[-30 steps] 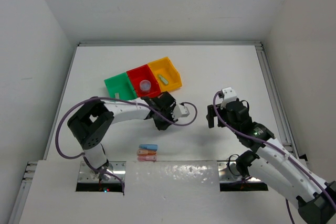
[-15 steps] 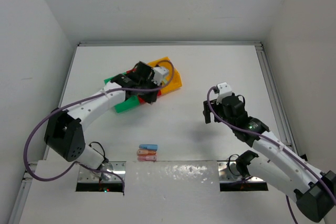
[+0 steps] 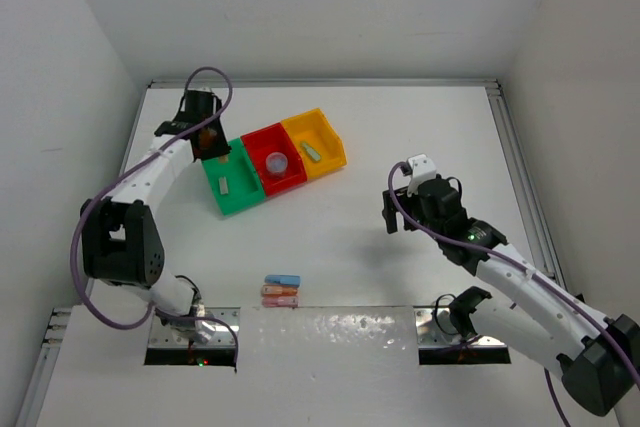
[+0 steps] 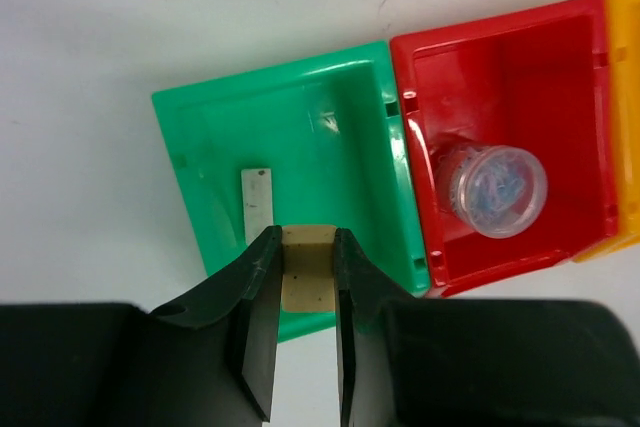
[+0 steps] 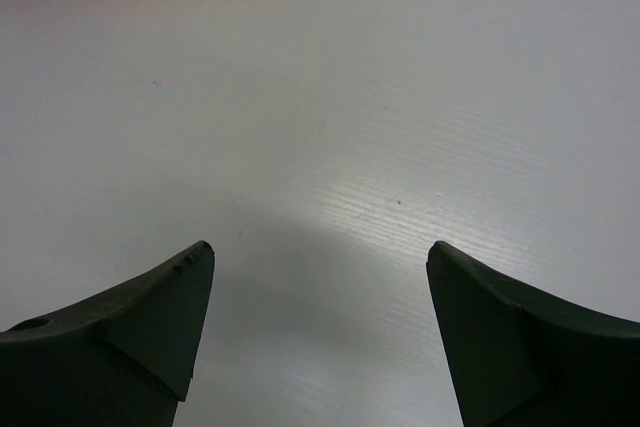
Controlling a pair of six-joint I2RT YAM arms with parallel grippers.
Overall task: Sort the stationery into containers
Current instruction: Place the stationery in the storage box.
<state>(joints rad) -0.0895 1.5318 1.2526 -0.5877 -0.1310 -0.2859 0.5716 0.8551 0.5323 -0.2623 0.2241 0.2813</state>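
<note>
One beige eraser (image 4: pixel 307 282): clamped between left gripper (image 4: pixel 307 239) jaws, over green bin (image 4: pixel 330 162) edge.
Right gripper (image 5: pixel 318 267): jaws spread apart, above table (image 5: pixel 420 77).

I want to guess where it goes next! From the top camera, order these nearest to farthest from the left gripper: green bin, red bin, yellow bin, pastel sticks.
1. green bin, right by the left gripper
2. red bin, middle of the row
3. yellow bin, row's far end
4. pastel sticks, far off, low in the view

White table (image 3: pixel 400 127), plain white walls (image 3: pixel 300 7) on 3 sides, metal rail (image 3: pixel 518 177) along right edge, even light
</note>
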